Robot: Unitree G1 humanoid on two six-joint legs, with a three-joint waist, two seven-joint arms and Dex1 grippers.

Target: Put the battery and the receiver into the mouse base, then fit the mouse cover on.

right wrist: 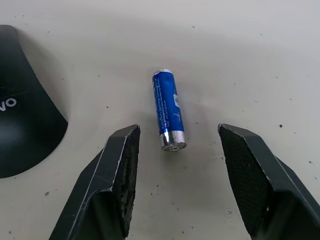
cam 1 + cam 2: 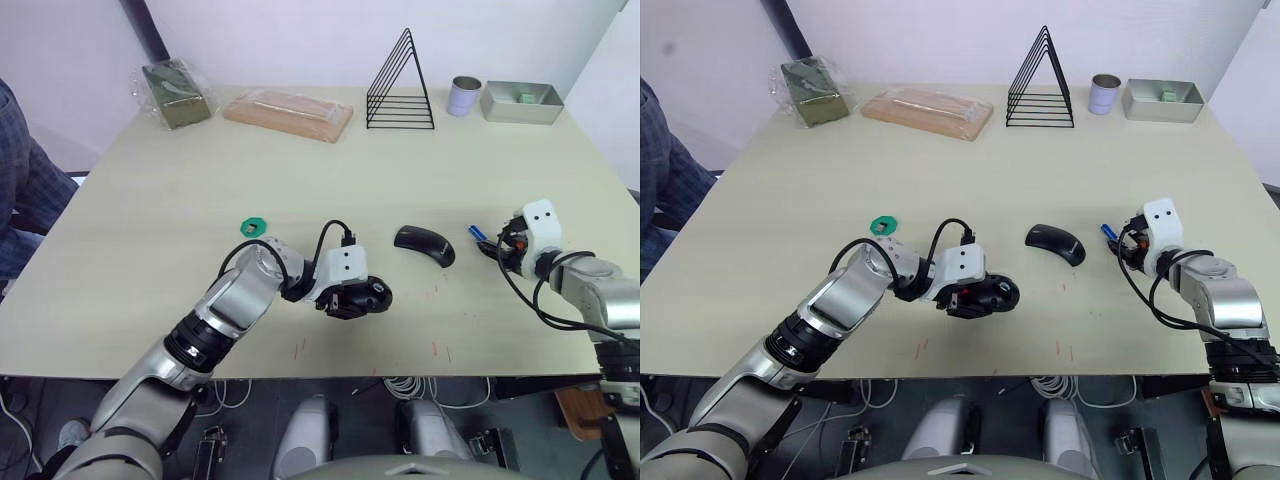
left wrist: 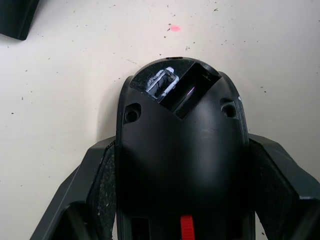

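Right wrist view: the right gripper [image 1: 177,175] stands with its two black fingers [image 1: 121,175] spread wide apart, holding nothing; the battery [image 1: 168,110] lies flat on the table [image 1: 250,60] just ahead of the gap between them, touching neither finger, its silvery end toward the gripper and its blue body pointing away. Small pale print runs along the battery's side but is too fine to read. At one edge of the same view lies the mouse cover [image 1: 25,105], cut off by the frame, with white lettering of which only the ending "VO" can be made out. In the left wrist view the left gripper [image 3: 182,190] is clamped on the mouse base [image 3: 182,155], one finger pressed to each flank; the hollow compartment faces up at the far end, and a red patch shows at the near edge, partly cut off. From the head camera, the mouse base [image 2: 368,296] sits near the table's front edge, the mouse cover [image 2: 424,244] lies between the two grippers, and the battery [image 2: 480,234] lies just beside the right gripper [image 2: 508,246]. A small green disc [image 2: 254,226] lies near the left arm.
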